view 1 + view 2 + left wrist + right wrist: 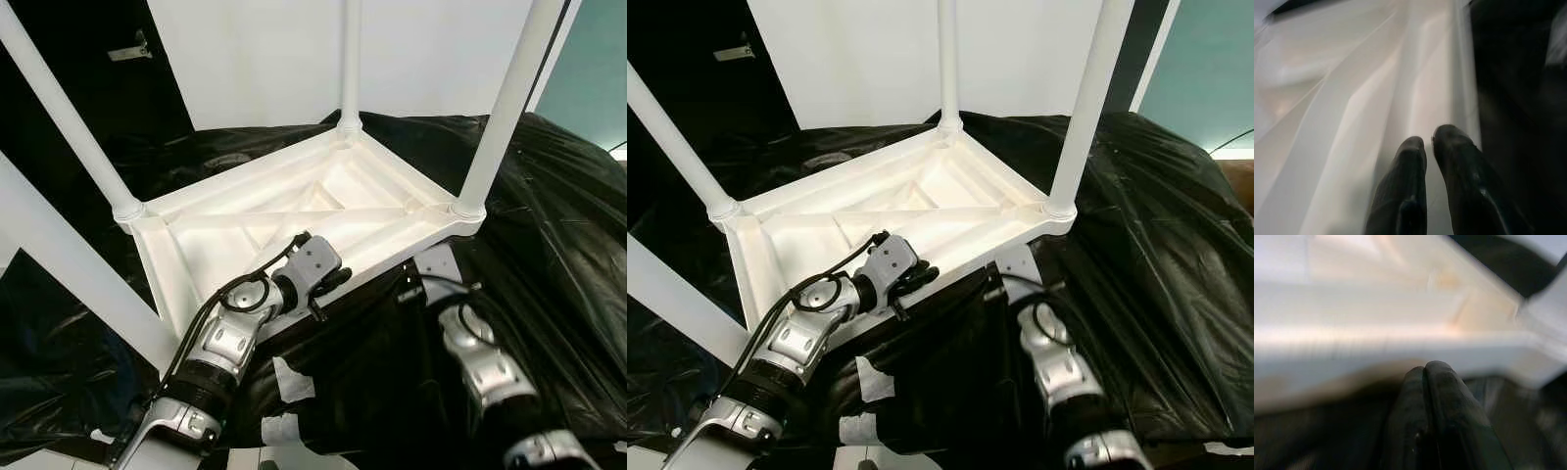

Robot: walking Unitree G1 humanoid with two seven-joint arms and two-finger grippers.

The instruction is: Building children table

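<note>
upturned white table (pixel 294 211) on black sheeting (pixel 558 225), left claw (pixel 1429 142) slightly open on its near rim, right claw (pixel 1425 369) pressed together under the rim at 5 o'clock

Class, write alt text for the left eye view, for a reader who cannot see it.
A white table lies upside down on black sheeting, its legs pointing up. The left gripper rests at the table's near edge, and the right gripper sits just below that edge, by the near right leg.

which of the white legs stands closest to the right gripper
The front-right leg, rising from the tabletop corner just above the right gripper. The other legs stand at the left and far corners.
</note>
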